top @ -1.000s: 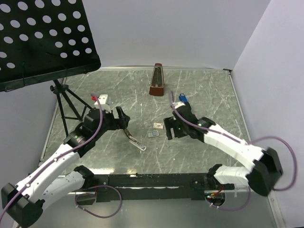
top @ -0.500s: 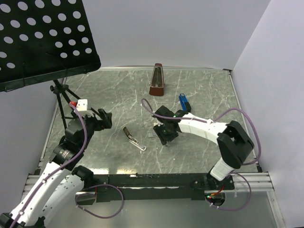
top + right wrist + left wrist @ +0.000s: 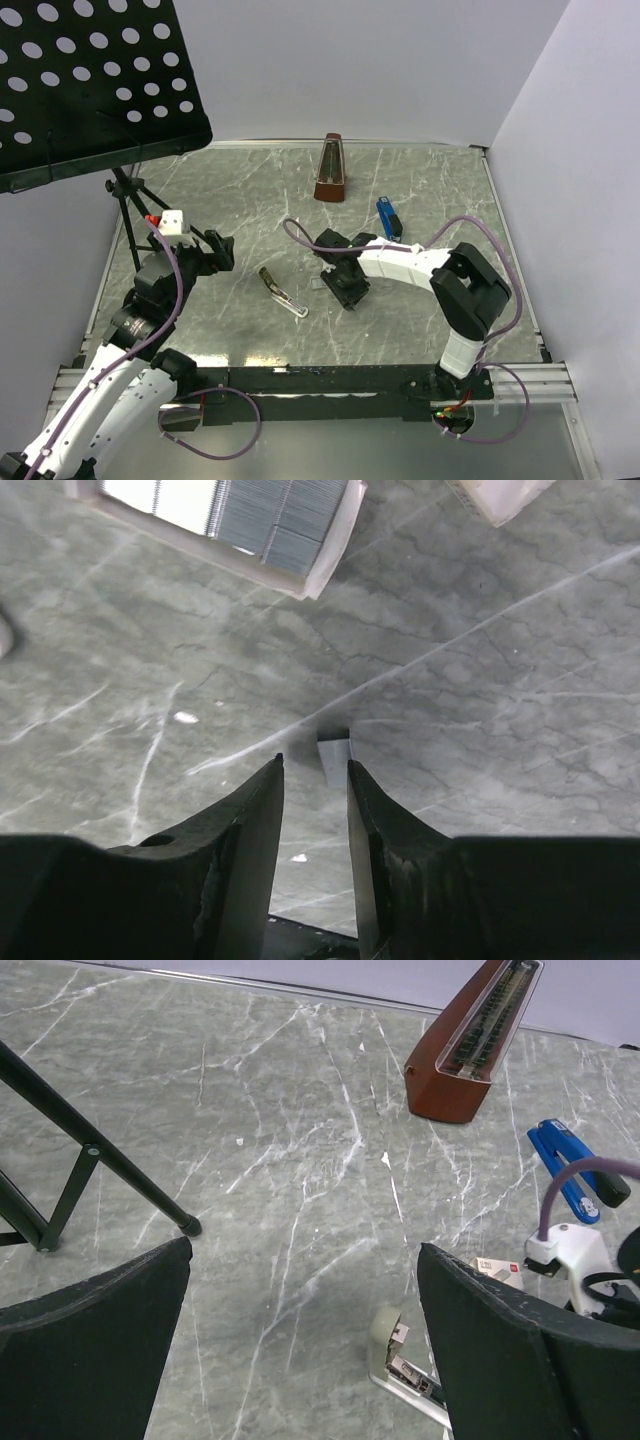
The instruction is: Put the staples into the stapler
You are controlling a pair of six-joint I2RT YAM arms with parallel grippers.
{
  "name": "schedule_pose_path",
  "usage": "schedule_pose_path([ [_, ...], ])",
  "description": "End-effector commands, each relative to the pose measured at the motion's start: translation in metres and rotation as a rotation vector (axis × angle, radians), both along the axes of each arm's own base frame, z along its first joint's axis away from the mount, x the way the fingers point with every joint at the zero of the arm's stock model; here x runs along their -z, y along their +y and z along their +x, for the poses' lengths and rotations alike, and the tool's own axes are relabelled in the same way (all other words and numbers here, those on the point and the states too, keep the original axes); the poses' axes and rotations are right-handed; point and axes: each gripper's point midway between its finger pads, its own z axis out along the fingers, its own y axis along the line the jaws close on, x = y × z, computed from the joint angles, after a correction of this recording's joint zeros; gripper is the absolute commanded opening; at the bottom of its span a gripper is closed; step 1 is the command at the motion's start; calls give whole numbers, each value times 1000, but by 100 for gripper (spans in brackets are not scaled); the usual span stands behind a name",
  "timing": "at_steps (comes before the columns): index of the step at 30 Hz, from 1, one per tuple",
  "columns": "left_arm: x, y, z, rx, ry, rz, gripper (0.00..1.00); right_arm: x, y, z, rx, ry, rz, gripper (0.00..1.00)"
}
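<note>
Silvery staple strip (image 3: 335,752) lies at the narrowly parted tips of the right end effector (image 3: 315,763).

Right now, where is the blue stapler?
In the top view, the blue stapler lies right of centre on the marble table, nearer than the brown metronome and to its right.

The grey marble table (image 3: 440,180) carries a metronome (image 3: 331,170), a blue stapler (image 3: 388,217), an opened stapler (image 3: 282,291) and the staples (image 3: 262,520).
</note>
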Motion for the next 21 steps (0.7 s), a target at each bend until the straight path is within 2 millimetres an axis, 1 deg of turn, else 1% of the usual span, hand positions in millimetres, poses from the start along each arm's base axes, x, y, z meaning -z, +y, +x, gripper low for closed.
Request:
schedule_pose_path([
  [1, -12, -3, 1, 18, -45, -16, 99, 0, -2, 7, -9, -22, -61, 38],
  [10, -12, -4, 1, 25, -44, -15, 99, 12, -2, 7, -28, -6, -89, 35],
  [11, -11, -4, 2, 23, -41, -13, 99, 11, -2, 6, -30, -6, -95, 33],
  [14, -10, -5, 1, 29, -41, -14, 99, 6, 0, 5, -40, -15, -90, 32],
  [21, -11, -6, 1, 34, -43, -16, 99, -24, 7, 8, -48, -78, -65, 34],
])
